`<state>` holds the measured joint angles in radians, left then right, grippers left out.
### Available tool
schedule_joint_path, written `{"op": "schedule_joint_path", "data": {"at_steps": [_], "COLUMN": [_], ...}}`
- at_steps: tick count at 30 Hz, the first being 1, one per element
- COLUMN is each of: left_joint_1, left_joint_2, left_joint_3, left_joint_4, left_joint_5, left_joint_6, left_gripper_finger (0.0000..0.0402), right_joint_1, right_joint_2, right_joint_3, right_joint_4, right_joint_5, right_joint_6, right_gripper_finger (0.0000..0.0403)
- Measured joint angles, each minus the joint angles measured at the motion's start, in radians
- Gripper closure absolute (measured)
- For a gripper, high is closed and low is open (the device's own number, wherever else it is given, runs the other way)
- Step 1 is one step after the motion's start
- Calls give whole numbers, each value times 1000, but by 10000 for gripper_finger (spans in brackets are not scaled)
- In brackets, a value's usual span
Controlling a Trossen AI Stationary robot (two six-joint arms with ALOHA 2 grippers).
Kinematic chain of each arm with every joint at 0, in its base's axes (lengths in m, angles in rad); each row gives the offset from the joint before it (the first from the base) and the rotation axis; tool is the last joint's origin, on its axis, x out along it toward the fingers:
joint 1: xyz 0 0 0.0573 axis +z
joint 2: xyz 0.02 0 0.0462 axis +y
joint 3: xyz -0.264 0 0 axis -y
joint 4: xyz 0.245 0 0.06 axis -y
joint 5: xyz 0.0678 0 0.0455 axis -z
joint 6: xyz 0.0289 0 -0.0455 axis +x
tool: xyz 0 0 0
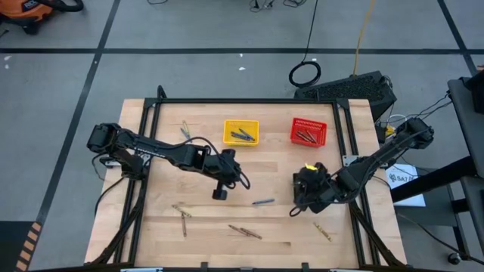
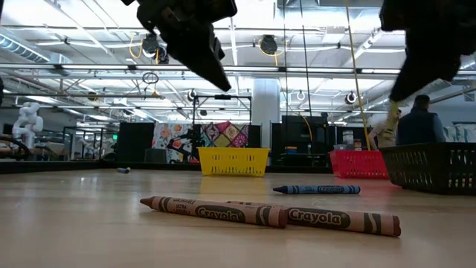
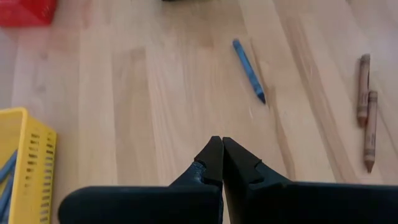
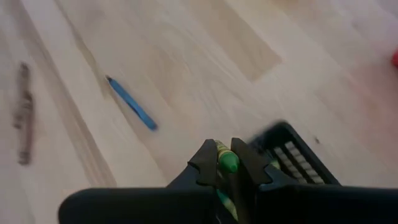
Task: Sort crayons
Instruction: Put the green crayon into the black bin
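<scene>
My right tool (image 4: pixel 224 163) pinches a waxy green crayon (image 4: pixel 226 160) above the black mesh basket (image 4: pixel 297 158); my left tool (image 3: pixel 222 146), pressed together, hovers over the pale wood-grain worktop (image 3: pixel 155 93), paper-wrapped blue crayon (image 3: pixel 249 71) at one o'clock.

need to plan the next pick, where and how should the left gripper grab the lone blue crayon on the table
Grip the blue crayon at mid-length, coming straight down, fingers closing across its thin width. It lies flat on the bare table with nothing touching it. The left gripper is shut and empty, so it must open first.

Blue crayon (image 1: pixel 263 202) flat mid-table; two brown crayons (image 1: pixel 245 232) nearby; green crayon (image 4: pixel 226 160), green-tipped, clamped upright.
</scene>
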<state>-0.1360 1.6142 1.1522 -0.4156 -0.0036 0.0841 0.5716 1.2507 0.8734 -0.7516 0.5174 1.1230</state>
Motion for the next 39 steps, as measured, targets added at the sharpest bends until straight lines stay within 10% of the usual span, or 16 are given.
{"op": "schedule_joint_path", "data": {"at_steps": [19,39], "left_joint_1": [0,0], "left_joint_2": [0,0], "left_joint_3": [0,0], "left_joint_4": [-43,-50], "left_joint_5": [0,0], "left_joint_6": [-3,0], "left_gripper_finger": [401,401], "right_joint_1": [0,-2], "right_joint_2": [-70,-119], "right_joint_3": [0,-1], "right_joint_4": [-48,-399], "right_joint_5": [-54,-417], "right_joint_6": [14,122], "right_gripper_finger": [399,399]}}
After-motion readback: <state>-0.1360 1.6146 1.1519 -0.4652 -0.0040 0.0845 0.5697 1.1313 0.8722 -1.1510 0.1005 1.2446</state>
